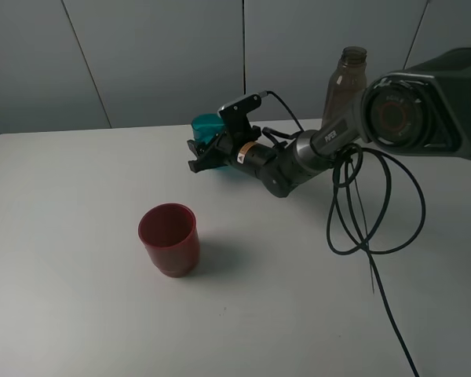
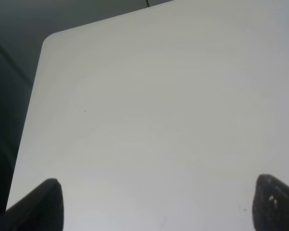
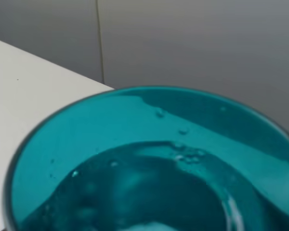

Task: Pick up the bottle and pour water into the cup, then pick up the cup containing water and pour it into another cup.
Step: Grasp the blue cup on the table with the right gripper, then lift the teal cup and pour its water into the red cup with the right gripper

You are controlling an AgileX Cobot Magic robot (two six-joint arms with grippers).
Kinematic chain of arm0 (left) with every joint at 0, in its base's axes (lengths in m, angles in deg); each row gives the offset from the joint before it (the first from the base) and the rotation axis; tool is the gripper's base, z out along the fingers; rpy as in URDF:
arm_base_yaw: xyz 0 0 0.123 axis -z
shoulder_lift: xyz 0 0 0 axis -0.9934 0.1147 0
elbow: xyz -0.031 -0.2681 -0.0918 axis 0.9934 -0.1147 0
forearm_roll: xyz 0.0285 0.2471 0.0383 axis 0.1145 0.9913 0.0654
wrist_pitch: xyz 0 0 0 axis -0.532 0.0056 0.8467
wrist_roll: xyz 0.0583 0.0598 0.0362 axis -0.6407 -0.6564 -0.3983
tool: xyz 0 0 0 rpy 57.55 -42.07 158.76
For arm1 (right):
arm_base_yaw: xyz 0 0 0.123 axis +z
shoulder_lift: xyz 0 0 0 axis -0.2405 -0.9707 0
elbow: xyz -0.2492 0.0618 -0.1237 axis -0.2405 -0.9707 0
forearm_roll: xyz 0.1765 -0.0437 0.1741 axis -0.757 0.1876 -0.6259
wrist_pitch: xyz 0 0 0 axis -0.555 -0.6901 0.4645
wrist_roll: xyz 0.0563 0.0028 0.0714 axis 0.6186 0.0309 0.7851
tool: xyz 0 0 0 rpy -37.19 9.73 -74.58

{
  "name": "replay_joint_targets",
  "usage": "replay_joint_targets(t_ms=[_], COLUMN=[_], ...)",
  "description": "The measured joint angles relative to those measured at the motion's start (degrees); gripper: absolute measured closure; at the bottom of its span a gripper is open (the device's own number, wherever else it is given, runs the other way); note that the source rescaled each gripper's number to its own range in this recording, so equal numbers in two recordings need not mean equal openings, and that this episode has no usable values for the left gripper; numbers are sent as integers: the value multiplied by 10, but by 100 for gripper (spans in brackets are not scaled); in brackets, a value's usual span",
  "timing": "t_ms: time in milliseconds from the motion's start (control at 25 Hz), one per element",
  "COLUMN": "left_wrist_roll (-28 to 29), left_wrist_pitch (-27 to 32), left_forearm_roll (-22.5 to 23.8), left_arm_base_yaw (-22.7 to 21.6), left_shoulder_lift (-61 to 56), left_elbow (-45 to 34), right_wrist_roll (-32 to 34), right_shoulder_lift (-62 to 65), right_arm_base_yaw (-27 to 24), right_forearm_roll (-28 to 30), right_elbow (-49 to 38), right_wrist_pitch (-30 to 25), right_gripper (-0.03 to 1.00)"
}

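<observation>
We saw right gripper (image 1: 205, 155) clamped on teal cup (image 1: 207, 123), water inside, near back edge of table (image 1: 63, 236); left gripper (image 2: 156, 202) gaped open, nothing in it; red cup (image 1: 169, 239) stood apart, closer to camera.

Your backdrop, itemised. One wall (image 1: 141, 55): plain grey panels, matte, split by thin dark seams (image 1: 244, 47), some upright, some slanting. One surface (image 1: 63, 298): white, smooth, with a rounded corner (image 2: 47, 39); past that edge you see only darkness. Light: soft and even, with faint shadows.
</observation>
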Motion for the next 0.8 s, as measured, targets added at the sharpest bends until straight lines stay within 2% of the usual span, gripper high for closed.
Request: replay_joint_targets(t_ms=[480,800], left_wrist_roll=[0,0], left_wrist_pitch=[0,0], left_forearm_roll=[0,0], left_arm_base_yaw=[0,0], left_shoulder_lift=[0,0], left_elbow=[0,0], right_wrist_roll=[30,33], right_shoulder_lift=[0,25], right_arm_base_yaw=[0,0], right_forearm_roll=[5,108], right_elbow=[0,0], right_wrist_pitch=[1,-19], right_gripper=[93,93])
